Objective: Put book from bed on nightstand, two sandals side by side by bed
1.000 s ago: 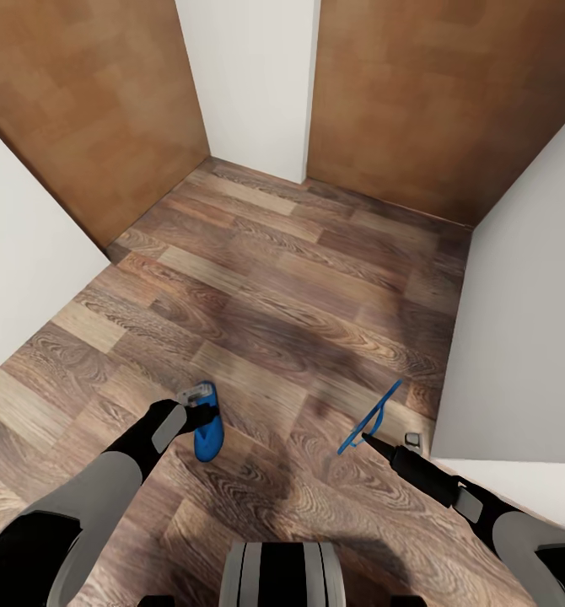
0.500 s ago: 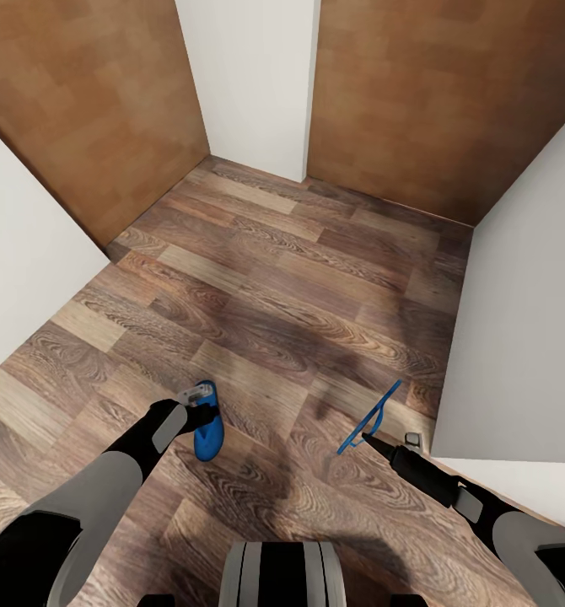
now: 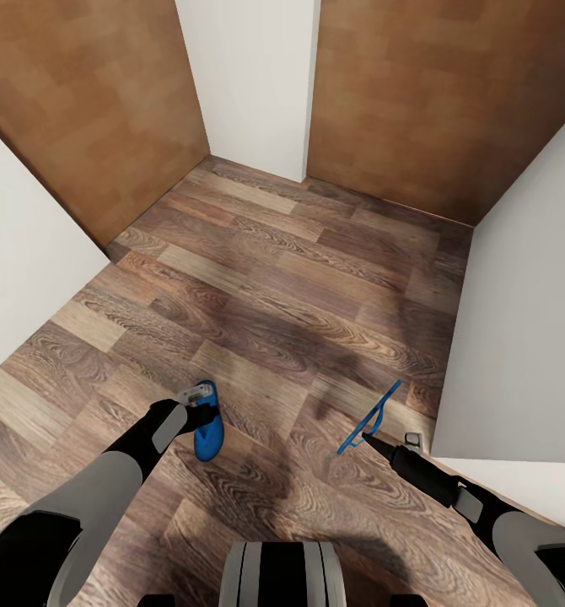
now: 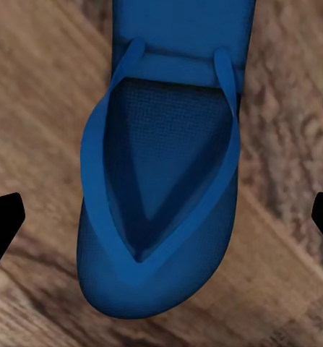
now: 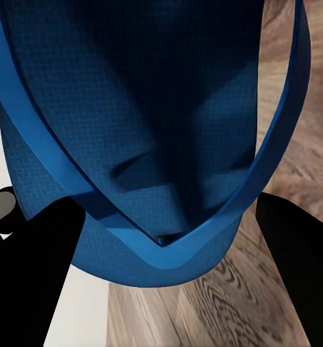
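— Where are the sandals?
— One blue sandal [image 3: 207, 429] lies flat on the wood floor [image 3: 299, 295], straps up. The other sandal [image 3: 369, 418] is tilted on edge, lifted.

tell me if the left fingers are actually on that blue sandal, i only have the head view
observer: No. In the left wrist view the left gripper stands open, its fingers well apart from either edge of the flat sandal.
operator: which way up is it
observer: Straps up, with the wood floor showing round it.
operator: and the right one
observer: The right gripper is shut on the tilted sandal; its fingers flank the end where the straps meet.
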Robot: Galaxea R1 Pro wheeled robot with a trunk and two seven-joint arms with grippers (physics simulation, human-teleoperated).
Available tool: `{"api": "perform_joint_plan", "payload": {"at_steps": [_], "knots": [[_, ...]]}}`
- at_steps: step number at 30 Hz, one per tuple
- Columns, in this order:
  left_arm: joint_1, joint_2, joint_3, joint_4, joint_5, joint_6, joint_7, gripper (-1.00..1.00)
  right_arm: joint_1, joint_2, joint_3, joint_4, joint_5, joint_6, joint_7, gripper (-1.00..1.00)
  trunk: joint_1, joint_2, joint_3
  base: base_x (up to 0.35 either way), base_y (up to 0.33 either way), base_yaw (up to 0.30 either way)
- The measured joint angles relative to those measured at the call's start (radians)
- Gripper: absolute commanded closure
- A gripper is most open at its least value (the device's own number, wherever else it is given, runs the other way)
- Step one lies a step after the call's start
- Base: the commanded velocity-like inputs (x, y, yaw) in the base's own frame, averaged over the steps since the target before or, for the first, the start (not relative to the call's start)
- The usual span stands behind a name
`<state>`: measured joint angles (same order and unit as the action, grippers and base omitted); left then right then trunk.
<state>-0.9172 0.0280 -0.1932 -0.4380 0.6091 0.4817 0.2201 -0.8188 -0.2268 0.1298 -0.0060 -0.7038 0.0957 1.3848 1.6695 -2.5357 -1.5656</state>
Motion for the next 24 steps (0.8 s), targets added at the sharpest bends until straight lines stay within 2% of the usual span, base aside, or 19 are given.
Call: {"api": "perform_joint_plan", "payload": {"at_steps": [4,16,24], "knots": [[0.000,0.000,0.000,0.000,0.000,0.000,0.000,-1.00,0.000,0.000,0.000,0.000,0.000,0.000,0.000,1.00,0.000,0.000,0.000,0.000,0.000,0.000],[0.000,0.001,0.000,0.000,-0.001,0.000,0.000,-1.00,0.000,0.000,0.001,0.000,0.001,0.000,0.000,1.00,0.005,-0.003,-0.046,0.000,0.000,0.000],[0.000,0.002,0.000,0.000,-0.003,0.000,0.000,-1.00,0.000,0.000,0.000,0.000,0.000,0.000,0.000,1.00,0.005,-0.003,-0.046,0.000,0.000,0.000]]}}
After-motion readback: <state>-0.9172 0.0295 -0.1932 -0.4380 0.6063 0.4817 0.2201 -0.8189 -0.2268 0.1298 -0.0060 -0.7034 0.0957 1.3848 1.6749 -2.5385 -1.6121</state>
